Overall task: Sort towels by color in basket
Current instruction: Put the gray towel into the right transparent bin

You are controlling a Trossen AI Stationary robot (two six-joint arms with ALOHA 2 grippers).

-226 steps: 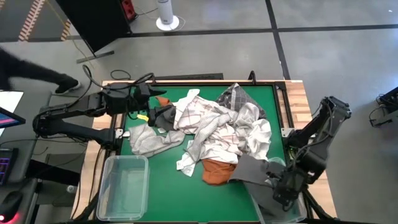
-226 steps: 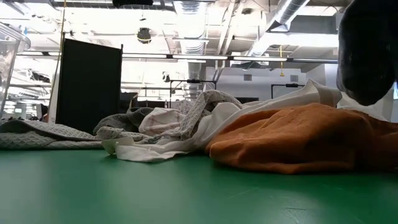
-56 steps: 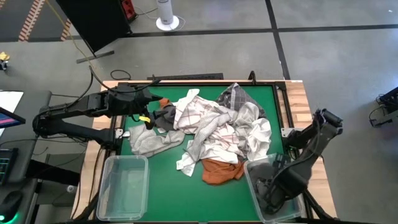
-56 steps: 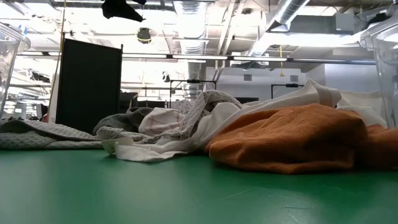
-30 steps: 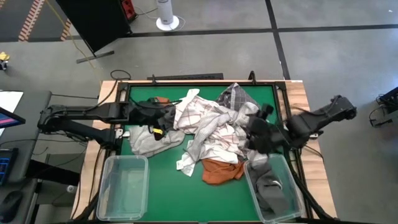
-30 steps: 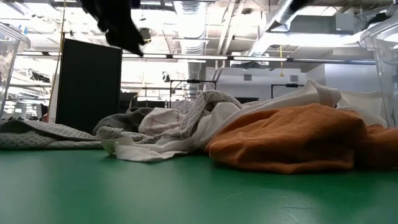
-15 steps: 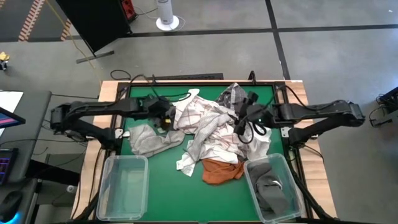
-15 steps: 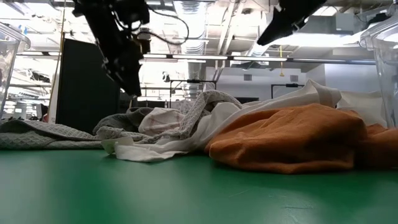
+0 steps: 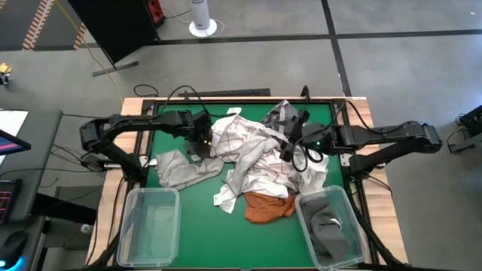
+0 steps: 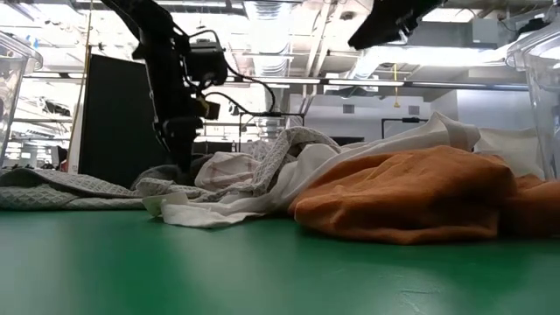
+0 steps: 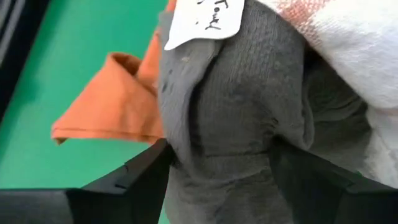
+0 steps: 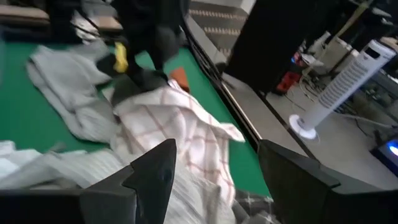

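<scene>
A heap of towels lies mid-table: white-and-red checked, white, light grey and rust orange. At the heap's left edge a dark grey towel with a white tag lies over a second orange one. My left gripper points steeply down onto it, its fingers apart on either side of a raised fold. My right gripper hangs open above the heap's right half, with nothing between its fingers. My left gripper comes from above, slanting down, with a raised fold of the dark grey towel between its two fingers. The cloth fills the gap and reaches both fingers' inner sides. Whether it is pinched I cannot tell. The towel lies on the heap.
Two clear baskets stand at the near edge. The left one shows nothing inside. The right one holds a dark grey towel. Bare green table lies between them and in front of the heap.
My left gripper has swung toward the heap and gone down, tipping from nearly level to steeply downward onto the dark grey towel. My right gripper has moved from over the right basket to above the heap's right half. A dark grey towel that my right gripper held now lies in the right basket.
</scene>
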